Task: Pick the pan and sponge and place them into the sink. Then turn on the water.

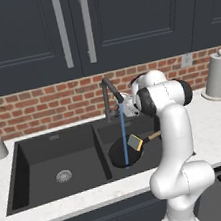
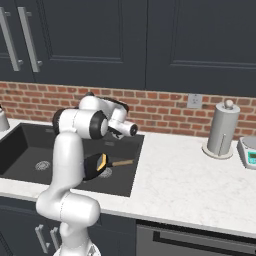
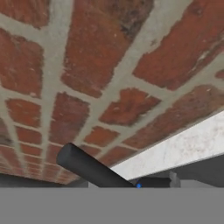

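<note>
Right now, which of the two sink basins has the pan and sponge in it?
The right basin, the one under the faucet. The pan lies on its floor with the sponge on it and the water running in; the left basin holds neither.

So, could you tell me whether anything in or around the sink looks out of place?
Nothing stands out. The pan lies in the sink's right basin with the sponge on it, and the water runs straight down from the faucet into the pan.

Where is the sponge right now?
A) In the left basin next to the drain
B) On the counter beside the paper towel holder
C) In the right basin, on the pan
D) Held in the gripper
C: the yellow sponge lies on the black pan in the sink's right basin.
</note>
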